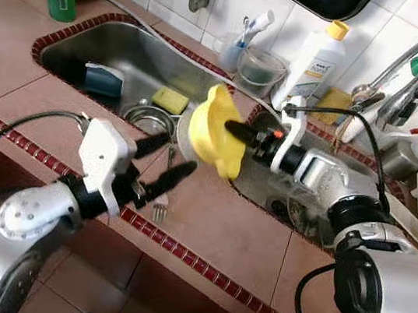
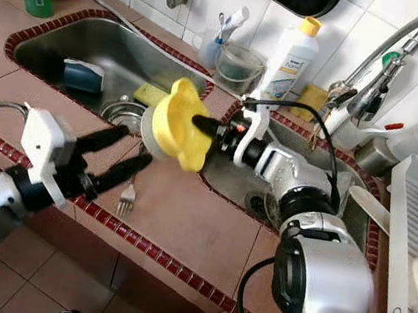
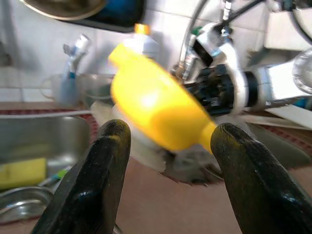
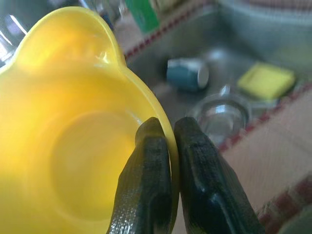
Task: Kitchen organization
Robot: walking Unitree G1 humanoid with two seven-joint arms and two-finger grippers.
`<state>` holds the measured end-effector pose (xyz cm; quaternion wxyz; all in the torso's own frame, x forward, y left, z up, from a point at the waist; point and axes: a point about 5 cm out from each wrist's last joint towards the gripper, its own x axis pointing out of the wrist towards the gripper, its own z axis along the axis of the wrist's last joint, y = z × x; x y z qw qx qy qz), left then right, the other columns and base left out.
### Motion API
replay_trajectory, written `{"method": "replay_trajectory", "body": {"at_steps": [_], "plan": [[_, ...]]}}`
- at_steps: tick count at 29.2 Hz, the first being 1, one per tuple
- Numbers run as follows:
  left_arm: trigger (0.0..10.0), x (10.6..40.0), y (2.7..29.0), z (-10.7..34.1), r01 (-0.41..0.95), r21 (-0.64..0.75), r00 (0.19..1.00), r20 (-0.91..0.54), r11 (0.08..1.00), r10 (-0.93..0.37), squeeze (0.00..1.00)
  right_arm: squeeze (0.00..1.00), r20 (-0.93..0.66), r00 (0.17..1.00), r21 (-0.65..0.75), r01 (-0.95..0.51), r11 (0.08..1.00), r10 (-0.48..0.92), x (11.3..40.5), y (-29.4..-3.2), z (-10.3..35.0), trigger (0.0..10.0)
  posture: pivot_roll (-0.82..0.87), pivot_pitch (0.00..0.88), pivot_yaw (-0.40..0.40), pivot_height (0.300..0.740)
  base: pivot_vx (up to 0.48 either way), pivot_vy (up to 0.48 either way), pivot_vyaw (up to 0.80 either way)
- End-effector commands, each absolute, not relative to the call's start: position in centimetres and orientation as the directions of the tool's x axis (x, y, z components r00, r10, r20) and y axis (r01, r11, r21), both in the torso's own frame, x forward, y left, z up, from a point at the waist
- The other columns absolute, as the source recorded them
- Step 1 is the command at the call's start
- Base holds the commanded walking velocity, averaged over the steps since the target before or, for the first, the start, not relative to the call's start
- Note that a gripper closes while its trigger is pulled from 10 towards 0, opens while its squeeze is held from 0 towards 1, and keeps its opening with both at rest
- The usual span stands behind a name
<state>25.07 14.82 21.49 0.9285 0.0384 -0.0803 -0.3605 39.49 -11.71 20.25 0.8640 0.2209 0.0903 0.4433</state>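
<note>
The right end effector had its two black fingers pinched nearly together on the rim of a yellow bowl, one inside and one outside, holding it tipped on edge in the air above the tiled strip between the two sink basins. The left end effector hung wide open with nothing in it at about seven o'clock from the bowl, well above the worktop, where a fork lay.
</note>
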Motion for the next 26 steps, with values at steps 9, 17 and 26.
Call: {"method": "replay_trajectory", "body": {"at_steps": [9,17,26], "plan": [[10.0,28.6,16.4,22.8,0.500,0.077,0.837,0.211,0.862,-0.505,0.00,0.00,0.301,0.686,0.185,-0.724,0.665,0.663,39.6,-13.2,24.5,10.0,0.13,0.062,-0.168,0.740,0.000,0.000,0.00],[10.0,31.8,17.5,21.8,0.312,0.005,0.930,0.201,0.950,-0.306,0.00,0.00,0.430,0.774,0.032,-0.527,0.849,0.465,37.4,-14.0,24.3,10.0,0.11,0.050,-0.127,0.740,0.000,0.000,0.00],[10.0,32.1,16.2,21.0,0.349,0.019,0.912,0.225,0.937,-0.344,0.00,0.00,0.482,0.842,-0.057,-0.246,0.968,0.243,35.1,-15.5,23.5,10.0,0.08,0.021,-0.096,0.740,0.000,0.000,0.00]]}}
